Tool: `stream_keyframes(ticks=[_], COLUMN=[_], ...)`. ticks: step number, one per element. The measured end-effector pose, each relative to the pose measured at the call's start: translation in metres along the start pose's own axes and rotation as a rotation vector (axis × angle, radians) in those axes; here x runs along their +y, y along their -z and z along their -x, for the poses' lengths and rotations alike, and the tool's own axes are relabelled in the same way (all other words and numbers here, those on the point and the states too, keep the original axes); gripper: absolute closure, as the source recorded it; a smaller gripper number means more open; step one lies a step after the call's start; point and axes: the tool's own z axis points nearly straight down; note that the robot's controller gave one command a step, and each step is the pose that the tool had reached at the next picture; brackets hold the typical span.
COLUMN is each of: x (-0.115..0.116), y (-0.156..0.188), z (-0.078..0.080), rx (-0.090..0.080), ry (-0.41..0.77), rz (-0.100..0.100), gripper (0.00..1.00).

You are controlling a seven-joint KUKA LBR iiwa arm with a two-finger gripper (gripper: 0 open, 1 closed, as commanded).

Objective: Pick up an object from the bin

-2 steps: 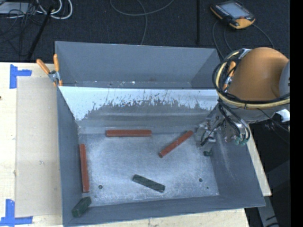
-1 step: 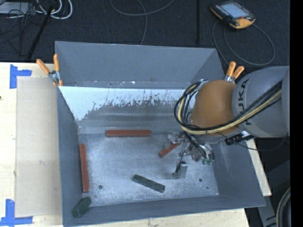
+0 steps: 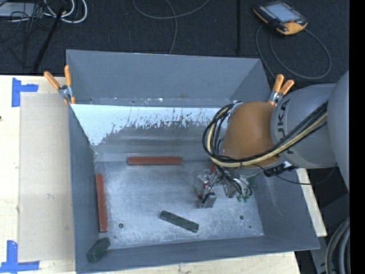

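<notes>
My gripper (image 3: 207, 192) hangs low over the bin floor right of centre, partly hidden under the arm's orange cover. A dark green flat bar (image 3: 179, 221) lies slanted on the floor just in front and to the left of it, apart from it. A reddish-brown stick (image 3: 154, 160) lies along the foot of the back wall, to the gripper's left. Something small and dark sits right at the gripper's tip, and I cannot make out what it is.
A second reddish-brown stick (image 3: 101, 202) lies along the left wall. A dark green block (image 3: 97, 249) rests in the front left corner. The arm and its cables cover the bin's right side.
</notes>
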Motion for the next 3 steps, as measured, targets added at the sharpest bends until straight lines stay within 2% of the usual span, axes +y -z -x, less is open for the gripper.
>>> stream_keyframes(ticks=[1, 2, 3], x=[0.0, 0.0, -0.015], y=[-0.003, -0.003, -0.003], z=[-0.002, -0.001, 0.022], rx=[0.003, 0.003, 0.002], ry=[0.001, 0.001, -0.054], rz=[0.0, 0.0, 0.001], gripper=[0.0, 0.0, 0.0])
